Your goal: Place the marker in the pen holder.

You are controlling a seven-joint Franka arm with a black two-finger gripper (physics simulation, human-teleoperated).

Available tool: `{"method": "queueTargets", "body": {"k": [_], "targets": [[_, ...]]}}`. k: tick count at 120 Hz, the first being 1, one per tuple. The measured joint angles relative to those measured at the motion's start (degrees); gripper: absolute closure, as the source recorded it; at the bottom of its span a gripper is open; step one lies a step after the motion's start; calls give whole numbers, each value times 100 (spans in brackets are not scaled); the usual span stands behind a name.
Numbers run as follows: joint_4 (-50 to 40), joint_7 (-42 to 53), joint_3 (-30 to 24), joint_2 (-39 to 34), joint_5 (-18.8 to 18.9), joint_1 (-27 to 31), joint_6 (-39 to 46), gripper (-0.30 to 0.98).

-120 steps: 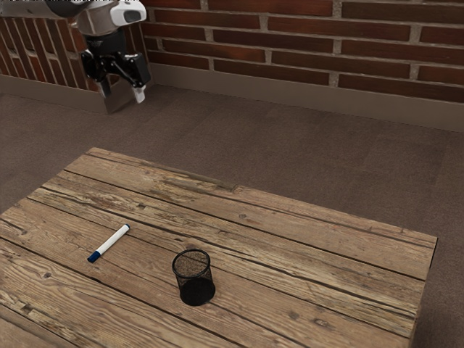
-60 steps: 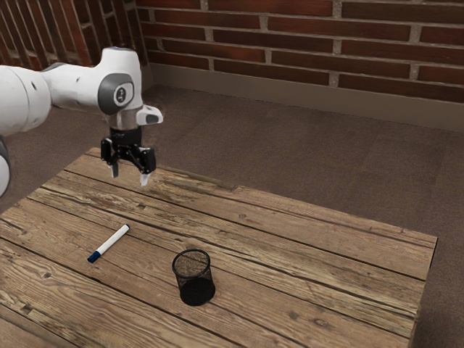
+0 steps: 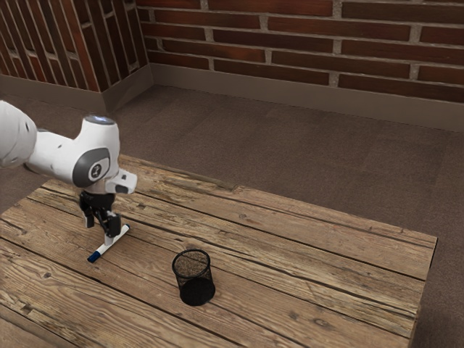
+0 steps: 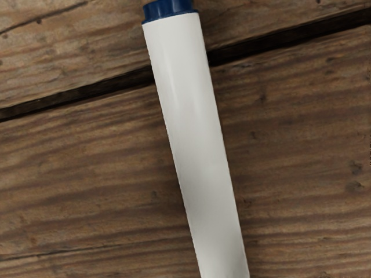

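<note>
My gripper (image 3: 99, 233) is low over the table at the exterior view's left, its fingers standing apart, so it is open. The white marker (image 3: 104, 249) with a blue cap lies flat on the wood just under it, and one fingertip overlaps the white barrel in that view. Close below my hand, the wrist view has the marker's white barrel (image 4: 194, 139) and part of its blue cap. The black mesh pen holder (image 3: 194, 279) stands upright, apart from the marker, toward the exterior view's right.
The wooden table (image 3: 312, 268) has planks with dark gaps, and its far edge runs behind the pen holder. Beyond lie the brown floor (image 3: 290, 152) and a brick wall (image 3: 304, 43).
My arm has come down from high above the floor area to just above the marker, shifting toward the exterior view's left in the last half second. Marker and pen holder have not moved.
</note>
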Motion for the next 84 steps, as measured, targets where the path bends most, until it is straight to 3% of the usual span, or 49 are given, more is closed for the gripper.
{"method": "queueTargets", "body": {"k": [37, 84], "targets": [[-549, 506, 99, -199, -78, -61, 487, 0], [-35, 157, 236, 275, -510, -130, -333, 2]]}}
